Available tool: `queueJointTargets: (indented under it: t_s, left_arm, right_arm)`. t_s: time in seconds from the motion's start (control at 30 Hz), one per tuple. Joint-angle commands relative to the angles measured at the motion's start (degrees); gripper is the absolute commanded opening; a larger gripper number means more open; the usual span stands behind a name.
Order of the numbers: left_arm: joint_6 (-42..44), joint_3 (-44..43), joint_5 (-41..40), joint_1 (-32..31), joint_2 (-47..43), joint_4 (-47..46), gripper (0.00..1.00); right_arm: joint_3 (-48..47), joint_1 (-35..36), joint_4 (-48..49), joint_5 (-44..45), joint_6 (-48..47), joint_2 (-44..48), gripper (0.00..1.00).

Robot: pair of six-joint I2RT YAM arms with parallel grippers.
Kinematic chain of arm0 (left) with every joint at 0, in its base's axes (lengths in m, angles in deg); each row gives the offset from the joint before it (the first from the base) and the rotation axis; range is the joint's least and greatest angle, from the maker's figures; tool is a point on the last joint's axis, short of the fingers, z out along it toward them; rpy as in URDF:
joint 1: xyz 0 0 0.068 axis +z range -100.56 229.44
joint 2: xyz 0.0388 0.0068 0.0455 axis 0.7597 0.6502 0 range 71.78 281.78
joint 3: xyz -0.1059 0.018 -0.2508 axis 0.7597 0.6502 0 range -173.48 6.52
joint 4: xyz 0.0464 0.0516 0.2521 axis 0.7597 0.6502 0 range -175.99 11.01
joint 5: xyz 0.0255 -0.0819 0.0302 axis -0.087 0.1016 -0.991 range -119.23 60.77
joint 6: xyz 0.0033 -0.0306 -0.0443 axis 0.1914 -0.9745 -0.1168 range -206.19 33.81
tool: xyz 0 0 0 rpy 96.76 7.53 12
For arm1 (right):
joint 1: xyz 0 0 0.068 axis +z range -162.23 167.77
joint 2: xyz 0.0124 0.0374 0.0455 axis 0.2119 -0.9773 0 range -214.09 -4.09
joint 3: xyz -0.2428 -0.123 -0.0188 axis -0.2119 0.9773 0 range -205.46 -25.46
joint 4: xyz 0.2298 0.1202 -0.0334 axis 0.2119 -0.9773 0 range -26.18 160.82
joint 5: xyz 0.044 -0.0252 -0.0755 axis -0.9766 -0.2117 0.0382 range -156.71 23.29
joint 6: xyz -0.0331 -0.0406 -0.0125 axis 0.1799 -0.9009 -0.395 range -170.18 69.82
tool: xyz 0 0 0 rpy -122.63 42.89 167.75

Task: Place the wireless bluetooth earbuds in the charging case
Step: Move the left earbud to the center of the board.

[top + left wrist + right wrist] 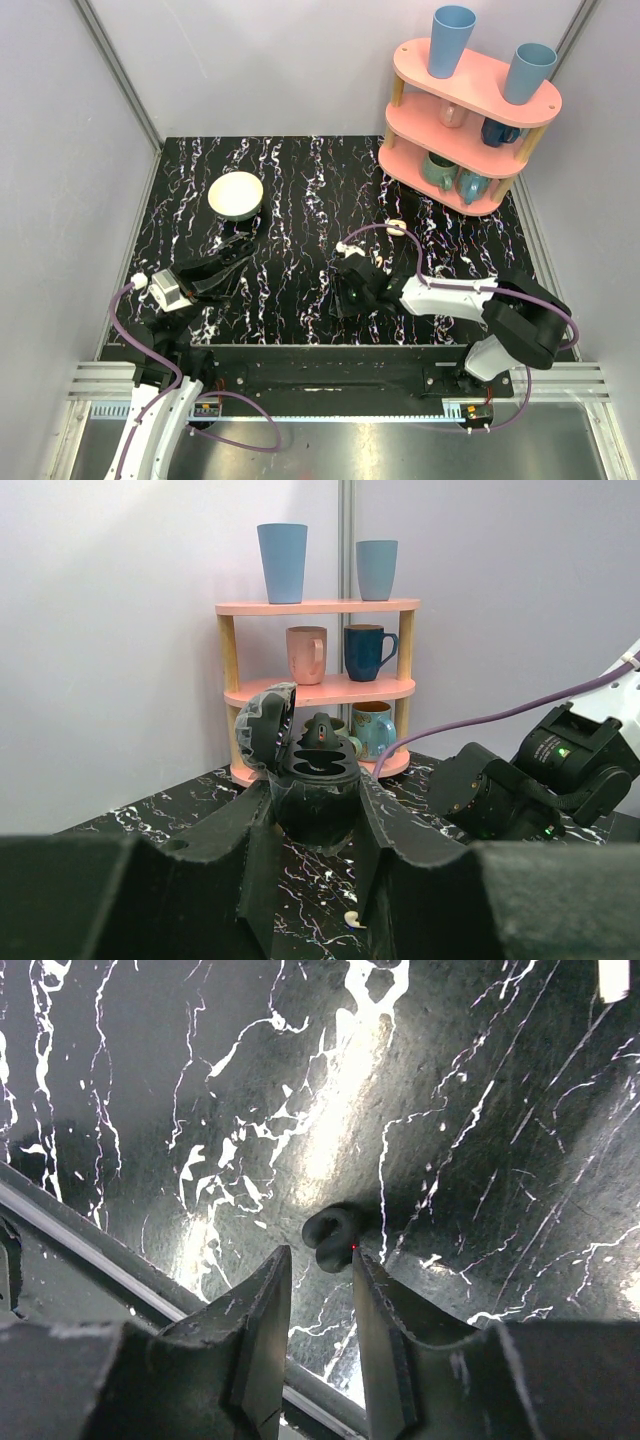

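The charging case (318, 802) is black with faint marbling, and its lid (265, 725) stands open over two dark wells. My left gripper (315, 785) is shut on it, one finger against each side; in the top view this gripper (238, 248) lies just below the bowl. One black earbud (333, 1235) with a tiny red light lies on the marbled tabletop. My right gripper (321, 1252) points down at it, narrowly open, with the earbud just beyond its fingertips and nothing between them. From above, the right gripper (350, 288) hides that earbud. I cannot tell whether an earbud sits in the case.
A cream bowl (236, 195) stands at the back left. A pink three-tier shelf (468, 110) with cups and mugs fills the back right corner. A tiny cream curved piece (352, 918) lies on the table near my right gripper. The table's front rail (90, 1250) runs close behind the right gripper.
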Motion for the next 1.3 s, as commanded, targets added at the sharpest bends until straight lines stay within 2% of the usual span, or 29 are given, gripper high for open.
queueJointTargets:
  t_s: [0.0,0.4,0.8,1.07,1.27]
  left_arm:
    - [-0.16,-0.45,-0.86,0.43,-0.45,-1.74,0.06]
    - [-0.24,-0.54,-0.95,0.34,-0.18,-1.82,0.06]
    - [-0.33,-0.45,-0.86,0.34,-0.1,-1.82,0.06]
    - [-0.33,-0.45,-0.77,0.43,-0.18,-1.82,0.06]
    - [-0.24,-0.45,-0.59,0.43,-0.01,-1.91,0.06]
  right_arm:
    - [-0.06,1.27,0.6,-1.35,0.95,2.17,0.38]
    - [-0.06,2.06,-0.19,-1.97,1.83,2.78,0.36]
    - [-1.37,2.06,-2.21,2.77,-0.8,2.96,0.37]
    - [-4.45,1.28,-3.19,6.55,-9.41,2.78,0.39]
    - [-4.63,-2.33,0.15,1.56,-18.37,0.85,0.38]
